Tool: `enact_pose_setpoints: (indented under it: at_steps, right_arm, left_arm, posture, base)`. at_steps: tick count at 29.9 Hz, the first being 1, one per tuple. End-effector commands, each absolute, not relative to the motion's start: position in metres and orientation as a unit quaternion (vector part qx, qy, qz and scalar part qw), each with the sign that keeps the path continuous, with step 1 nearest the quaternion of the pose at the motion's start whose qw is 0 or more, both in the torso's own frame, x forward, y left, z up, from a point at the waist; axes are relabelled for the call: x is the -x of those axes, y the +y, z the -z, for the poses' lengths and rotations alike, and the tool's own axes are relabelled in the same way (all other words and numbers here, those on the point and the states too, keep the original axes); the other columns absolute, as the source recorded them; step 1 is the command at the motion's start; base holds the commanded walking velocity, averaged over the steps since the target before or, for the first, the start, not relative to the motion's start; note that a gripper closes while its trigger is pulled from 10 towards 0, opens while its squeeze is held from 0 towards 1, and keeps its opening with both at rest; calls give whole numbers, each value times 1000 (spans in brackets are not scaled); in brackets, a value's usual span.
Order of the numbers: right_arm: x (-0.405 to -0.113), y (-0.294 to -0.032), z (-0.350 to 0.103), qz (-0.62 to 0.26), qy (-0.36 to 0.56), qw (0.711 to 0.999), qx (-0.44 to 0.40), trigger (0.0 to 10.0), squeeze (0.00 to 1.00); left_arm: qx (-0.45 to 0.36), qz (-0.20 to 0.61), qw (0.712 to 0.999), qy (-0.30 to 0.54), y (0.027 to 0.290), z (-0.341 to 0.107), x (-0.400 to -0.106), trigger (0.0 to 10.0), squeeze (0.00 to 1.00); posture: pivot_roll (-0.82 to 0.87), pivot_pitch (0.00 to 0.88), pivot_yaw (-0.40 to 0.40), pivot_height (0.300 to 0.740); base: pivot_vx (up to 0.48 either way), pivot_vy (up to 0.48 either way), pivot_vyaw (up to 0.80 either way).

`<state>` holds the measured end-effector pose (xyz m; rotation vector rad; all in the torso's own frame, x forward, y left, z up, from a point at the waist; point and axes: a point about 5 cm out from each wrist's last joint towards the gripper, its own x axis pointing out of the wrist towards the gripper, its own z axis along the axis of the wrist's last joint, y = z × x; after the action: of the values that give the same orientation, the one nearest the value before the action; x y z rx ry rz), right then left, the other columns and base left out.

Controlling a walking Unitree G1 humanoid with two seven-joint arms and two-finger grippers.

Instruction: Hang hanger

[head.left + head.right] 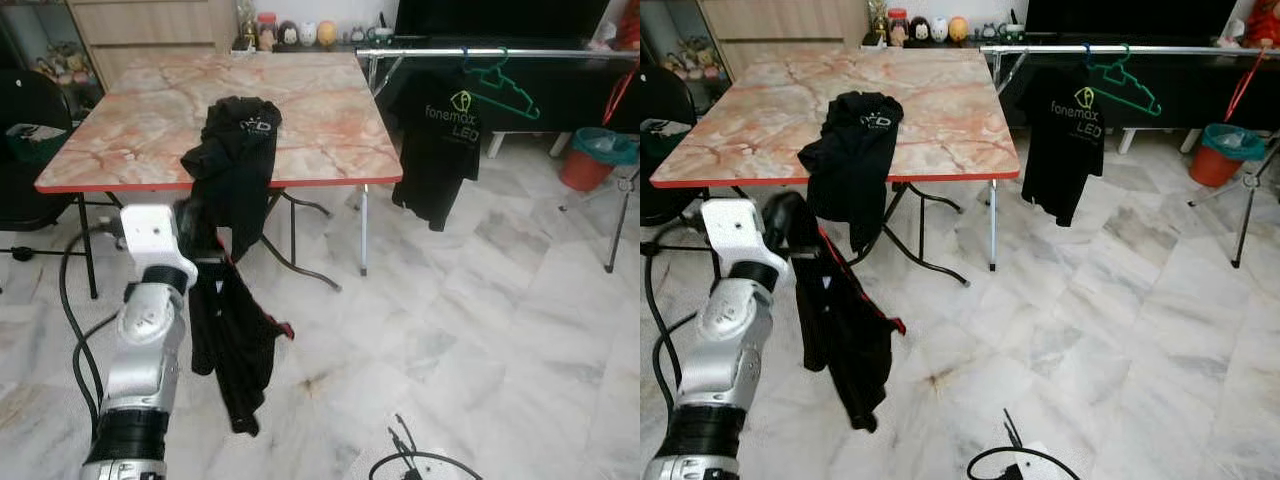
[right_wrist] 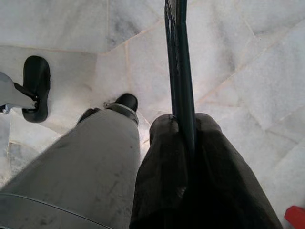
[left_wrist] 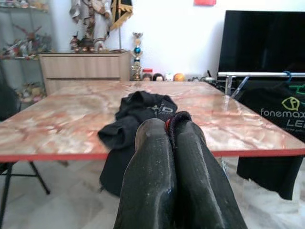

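Surface: marble-patterned folding table [image 1: 130,125], red edge, on white marble floor [image 1: 480,300] | On table: one black shirt [image 1: 235,150] at the front edge, draped over it | Floor beside table: black cables [image 1: 70,300]

A living room in a home: marble floor [image 1: 480,330], big television [image 3: 262,40] at upper right, wooden cabinet [image 3: 86,67] with small figurines [image 1: 300,33].

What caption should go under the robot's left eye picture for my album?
Left gripper shut on a dangling black garment beside the pink marble-patterned table, with the metal clothes rail and its hung black T-shirt off to the right.
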<state>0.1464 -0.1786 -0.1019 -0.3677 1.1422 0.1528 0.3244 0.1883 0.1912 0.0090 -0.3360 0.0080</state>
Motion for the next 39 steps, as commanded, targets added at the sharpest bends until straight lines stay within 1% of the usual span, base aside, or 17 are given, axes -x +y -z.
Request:
enact_pose_setpoints:
  at_steps: [1,5,21,26,30,33,39]
  right_arm:
    - [-149,-176,101,-72,530,828,169,10000,0]
    - [-149,-176,101,-78,527,829,166,10000,0]
    - [-149,-178,101,-90,527,827,174,10000,0]
    - [-150,-178,100,-90,525,828,173,10000,0]
    - [-150,-177,100,-91,524,829,172,10000,0]
    - [-150,-177,100,-94,524,829,174,10000,0]
    - [-150,-177,100,-95,522,829,176,10000,0]
  left_arm:
    - [-9,-5,979,-205,188,-215,-325,10000,0]
    - [-8,-4,973,-232,187,-233,-327,10000,0]
    - [-22,-7,957,-289,189,-283,-337,10000,0]
    - [-25,2,953,-302,186,-297,-342,10000,0]
    - [-32,26,946,-321,175,-314,-346,10000,0]
    - [-30,26,943,-330,174,-319,-346,10000,0]
    - [-30,13,930,-365,180,-342,-343,10000,0]
  posture:
    - [-20,0,3,740]
    - [-16,0,2,740]
    - [-3,0,-4,740]
    - [-2,0,-3,740]
    - [10,0,2,740]
    - [8,0,5,740]
    - [9,0,6,740]
  base:
    - [322,0,0]
    - [321,0,0]
    - [329,0,0]
    - [340,0,0]
    - [344,0,0]
    - [347,0,0]
    - [345,0,0]
